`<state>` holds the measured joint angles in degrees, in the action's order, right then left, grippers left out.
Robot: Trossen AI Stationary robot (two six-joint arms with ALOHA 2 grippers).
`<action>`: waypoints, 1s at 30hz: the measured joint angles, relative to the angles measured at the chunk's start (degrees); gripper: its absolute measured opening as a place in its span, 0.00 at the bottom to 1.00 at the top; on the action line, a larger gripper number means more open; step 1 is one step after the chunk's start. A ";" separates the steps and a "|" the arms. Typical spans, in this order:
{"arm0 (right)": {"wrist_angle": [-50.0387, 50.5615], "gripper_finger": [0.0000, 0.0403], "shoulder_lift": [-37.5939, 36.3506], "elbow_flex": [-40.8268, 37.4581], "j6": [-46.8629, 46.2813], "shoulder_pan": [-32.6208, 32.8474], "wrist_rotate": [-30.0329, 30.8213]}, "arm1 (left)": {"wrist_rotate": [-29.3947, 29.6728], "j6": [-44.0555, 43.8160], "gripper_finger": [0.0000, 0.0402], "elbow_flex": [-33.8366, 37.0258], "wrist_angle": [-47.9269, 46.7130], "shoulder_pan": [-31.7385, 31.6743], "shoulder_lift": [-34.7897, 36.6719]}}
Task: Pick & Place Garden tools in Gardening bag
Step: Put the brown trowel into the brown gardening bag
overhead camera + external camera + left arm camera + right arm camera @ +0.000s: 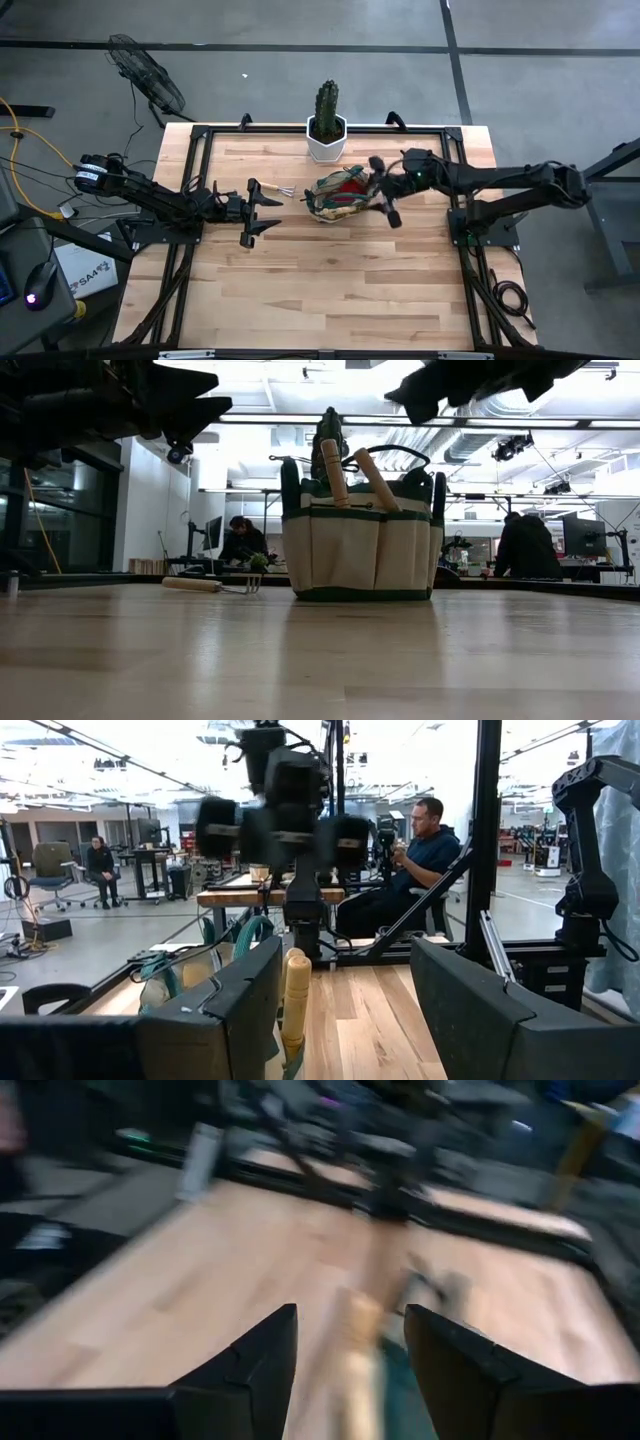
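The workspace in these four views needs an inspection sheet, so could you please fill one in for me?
Surface: wooden table, bare over its near half.
Job's things: green and tan bag upright near the far middle; two wooden handles stick out of it and something red shows inside; a small rake lies on the wood to its left.
Clutter: cactus in a white pot at the far edge.
Grippers: left gripper open, above the table near the rake; right gripper open, empty, at the bag's right side.
Cables: yellow and black leads on the floor, left.
Surroundings: floor fan; seated person beyond the table.
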<state>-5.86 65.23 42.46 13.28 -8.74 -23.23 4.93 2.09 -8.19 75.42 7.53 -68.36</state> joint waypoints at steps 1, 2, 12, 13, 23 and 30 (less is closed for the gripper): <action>-0.80 0.44 0.14 0.00 0.00 0.86 -1.06 | 0.00 0.00 0.54 0.00 -0.02 0.00 0.00; -1.60 0.43 0.39 0.00 0.05 1.87 -1.11 | 0.00 0.00 0.54 0.00 -0.04 0.00 0.00; -10.34 0.03 8.48 0.00 0.84 7.00 7.86 | 0.00 -0.02 0.54 0.00 -0.01 0.00 0.00; -11.05 0.02 9.18 0.00 0.67 7.09 9.02 | 0.00 -0.02 0.54 0.00 -0.03 0.00 0.00; -10.47 0.01 13.39 4.75 -0.72 7.04 11.70 | 0.03 -0.03 0.54 0.00 -0.12 0.00 0.00; 3.24 0.01 18.50 12.64 -5.56 6.98 17.38 | 0.12 -0.30 0.54 0.00 -0.50 0.00 0.00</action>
<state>-2.62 83.73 55.10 7.72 -1.76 -5.85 5.05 1.79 -8.19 74.92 7.53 -68.36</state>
